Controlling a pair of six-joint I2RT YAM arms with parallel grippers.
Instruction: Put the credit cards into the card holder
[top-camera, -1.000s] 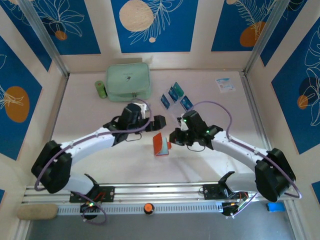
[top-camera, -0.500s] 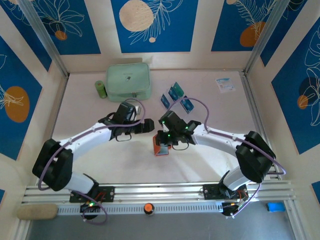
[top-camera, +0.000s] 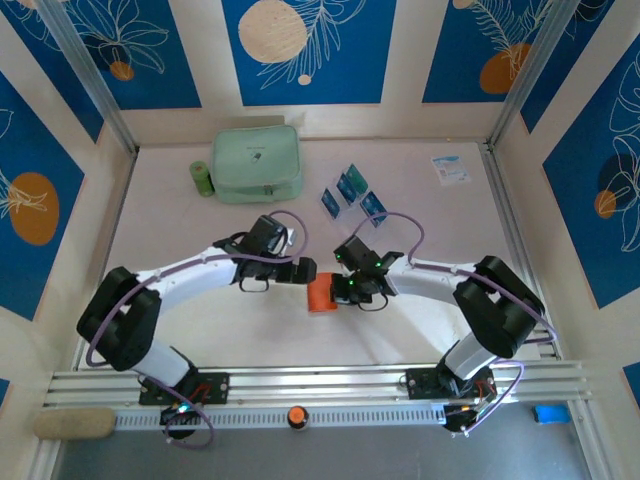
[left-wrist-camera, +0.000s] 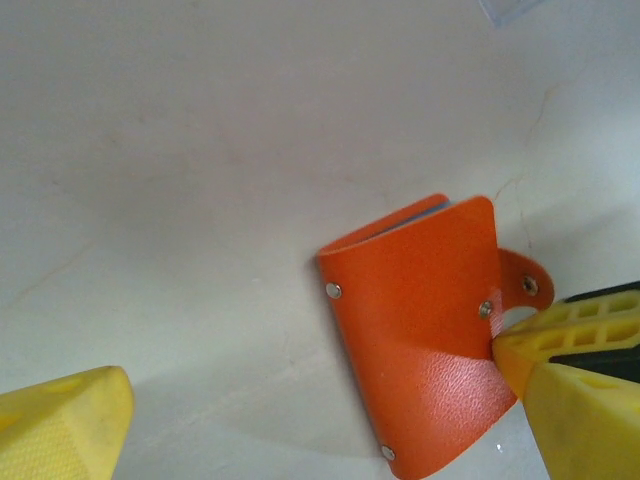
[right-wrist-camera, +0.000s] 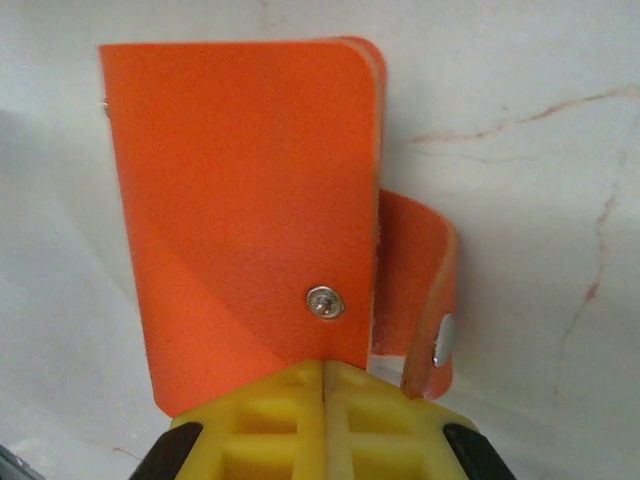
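The card holder (right-wrist-camera: 240, 200) lies near the table's (top-camera: 200, 330) middle, its snap tab undone. The right claw (right-wrist-camera: 325, 385) is shut and pressing on its edge, and the left claw (top-camera: 303, 270) gapes just beside it. Best hold that press firm while the left peels the cover open. The credit cards (top-camera: 350, 187) wait toward the far edge. The table is pale, with blue-patterned walls (top-camera: 300, 50) around it.

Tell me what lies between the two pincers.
The orange card holder, pressed by the shut right pincer; the left pincer stands open. Top view.
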